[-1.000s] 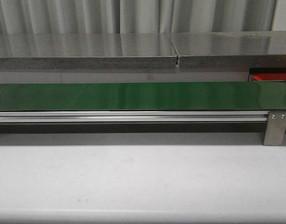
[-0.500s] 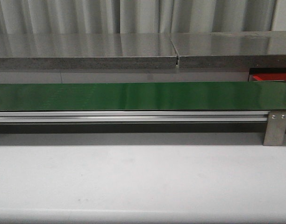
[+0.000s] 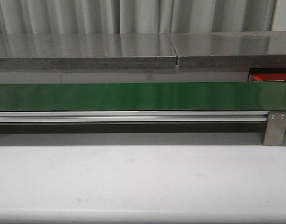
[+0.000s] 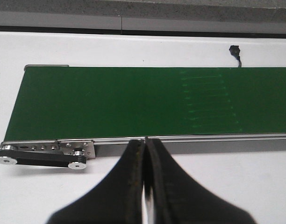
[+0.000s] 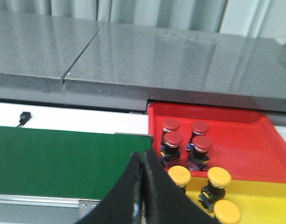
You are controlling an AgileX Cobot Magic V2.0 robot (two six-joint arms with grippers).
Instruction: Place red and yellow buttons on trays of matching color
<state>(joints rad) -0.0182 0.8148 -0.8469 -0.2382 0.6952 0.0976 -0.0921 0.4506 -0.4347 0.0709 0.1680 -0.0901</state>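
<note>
In the right wrist view a red tray (image 5: 236, 140) holds several red buttons (image 5: 173, 139), all upright. Beside it a yellow tray (image 5: 264, 196) holds three yellow buttons (image 5: 179, 175). Both trays sit just past the end of the green belt (image 5: 63, 158). My right gripper (image 5: 143, 156) is shut and empty, over the belt's end next to the trays. My left gripper (image 4: 145, 141) is shut and empty at the near rail of the belt (image 4: 133, 102). The front view shows only a sliver of the red tray (image 3: 269, 77) and neither gripper.
The green belt (image 3: 133, 95) runs across the white table (image 3: 133, 182), with a metal bracket (image 3: 276, 126) at its right end and a pulley block (image 4: 40, 154) at its left end. A grey counter (image 3: 87, 49) stands behind. A small black sensor (image 4: 235, 49) lies beyond the belt.
</note>
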